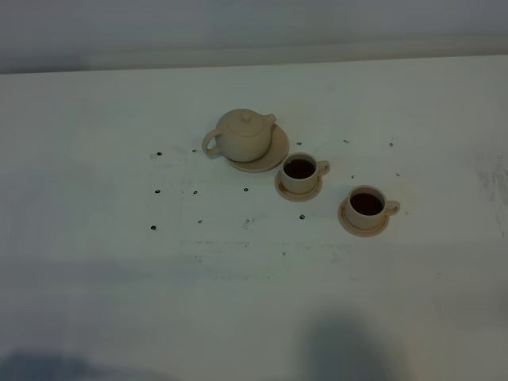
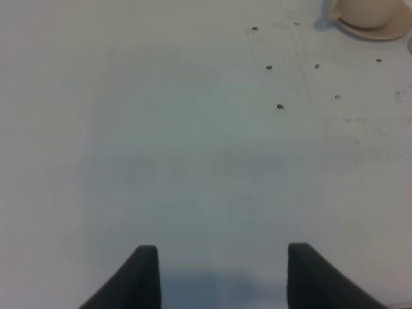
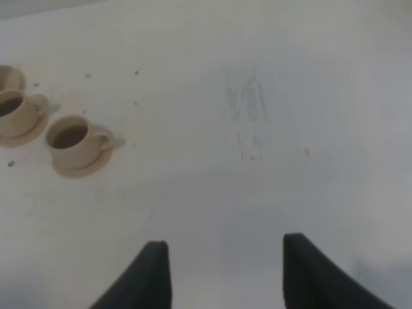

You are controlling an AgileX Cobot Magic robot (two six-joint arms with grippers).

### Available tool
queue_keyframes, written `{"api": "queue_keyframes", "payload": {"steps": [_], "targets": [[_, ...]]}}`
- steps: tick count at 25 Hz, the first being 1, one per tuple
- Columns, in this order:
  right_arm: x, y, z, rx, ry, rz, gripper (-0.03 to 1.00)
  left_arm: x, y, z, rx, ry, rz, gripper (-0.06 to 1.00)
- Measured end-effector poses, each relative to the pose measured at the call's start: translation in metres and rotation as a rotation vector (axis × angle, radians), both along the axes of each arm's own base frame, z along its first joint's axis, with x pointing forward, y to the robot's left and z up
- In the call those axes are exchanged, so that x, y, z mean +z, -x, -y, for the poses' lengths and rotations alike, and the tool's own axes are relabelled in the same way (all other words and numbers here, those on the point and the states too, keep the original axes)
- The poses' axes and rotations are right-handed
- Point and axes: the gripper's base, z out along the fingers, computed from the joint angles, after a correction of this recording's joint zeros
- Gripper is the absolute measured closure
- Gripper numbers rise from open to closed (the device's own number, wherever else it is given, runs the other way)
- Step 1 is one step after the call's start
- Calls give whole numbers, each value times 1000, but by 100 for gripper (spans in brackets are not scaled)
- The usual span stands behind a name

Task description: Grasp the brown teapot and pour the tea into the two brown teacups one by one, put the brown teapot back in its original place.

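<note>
Teapot, squat pale beige, knobbed lid.

I can't read any text, label, brand or number in my views. The teapot, both teacups and the table carry no lettering.

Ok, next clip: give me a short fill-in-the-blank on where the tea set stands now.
1. The teapot sits on its ____, lid on.
2. Both cups, the nearer one and the one beside the teapot, hold ____ liquid.
3. Each cup stands on its own ____.
4. In the high view the teapot's handle points to the ____.

Missing words: plate; dark; saucer; left
</note>
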Motion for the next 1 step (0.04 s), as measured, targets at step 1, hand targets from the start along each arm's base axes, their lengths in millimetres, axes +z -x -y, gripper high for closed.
{"api": "queue_keyframes", "payload": {"steps": [1], "targets": [[0, 0, 0, 0, 0, 0, 56, 0, 0, 0, 0, 0, 0, 52]]}}
